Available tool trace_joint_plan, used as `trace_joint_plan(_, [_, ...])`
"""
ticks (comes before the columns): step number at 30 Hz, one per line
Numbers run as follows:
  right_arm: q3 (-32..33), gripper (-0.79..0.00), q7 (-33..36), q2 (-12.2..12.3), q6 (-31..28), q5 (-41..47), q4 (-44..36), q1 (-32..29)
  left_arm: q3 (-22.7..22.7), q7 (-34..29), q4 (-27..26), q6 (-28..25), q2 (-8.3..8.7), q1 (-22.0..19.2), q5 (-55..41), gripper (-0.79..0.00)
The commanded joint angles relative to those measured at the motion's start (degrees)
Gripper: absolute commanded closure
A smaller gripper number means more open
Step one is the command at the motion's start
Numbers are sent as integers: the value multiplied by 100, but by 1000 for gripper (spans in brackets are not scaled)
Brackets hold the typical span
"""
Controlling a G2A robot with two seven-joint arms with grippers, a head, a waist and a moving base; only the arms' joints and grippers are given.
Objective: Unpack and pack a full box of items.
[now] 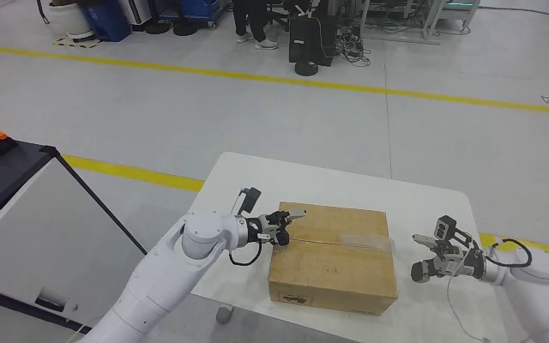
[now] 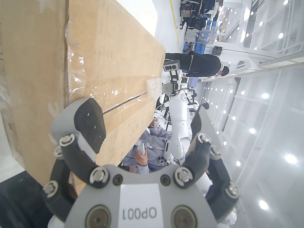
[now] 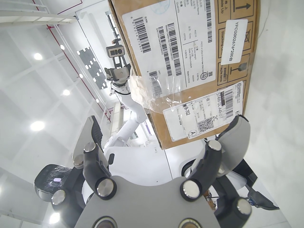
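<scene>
Left gripper (image 1: 285, 227) released, jaws spread wide, at the 9 o'clock top edge of the box (image 1: 333, 257), one pad (image 2: 90, 124) over the taped seam (image 2: 128, 100); contact can't tell. Right gripper (image 1: 419, 257) also released, near the box's 3 o'clock side, apart, facing the labels (image 3: 166, 36). Box shut, mid tabletop (image 1: 257, 180).

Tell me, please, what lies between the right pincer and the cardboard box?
Nothing lies there. In the top view, a bare stretch of the white table separates the open right pincer from the cardboard box.
</scene>
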Motion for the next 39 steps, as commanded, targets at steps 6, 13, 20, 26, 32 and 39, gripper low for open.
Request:
trace_joint_plan(6, [-386, -286, 0, -67, -65, 108, 297, 281, 0, 0, 0, 0, 0, 0, 0, -785])
trace_joint_plan(13, [-736, -139, 0, -107, -79, 235, 456, 494, 0, 0, 0, 0, 0, 0, 0, -785])
trace_joint_plan(20, [-980, -92, 0, -83, -208, 362, 522, 633, 0, 0, 0, 0, 0, 0, 0, -785])
trace_joint_plan(26, [-993, 0, 0, 66, -409, 616, 510, 576, 0, 0, 0, 0, 0, 0, 0, -785])
trace_joint_plan(32, [-839, 0, 0, 362, -625, 935, 100, 320, 0, 0, 0, 0, 0, 0, 0, -785])
trace_joint_plan(39, [-449, 0, 0, 810, -835, 1158, -908, -114, 0, 0, 0, 0, 0, 0, 0, -785])
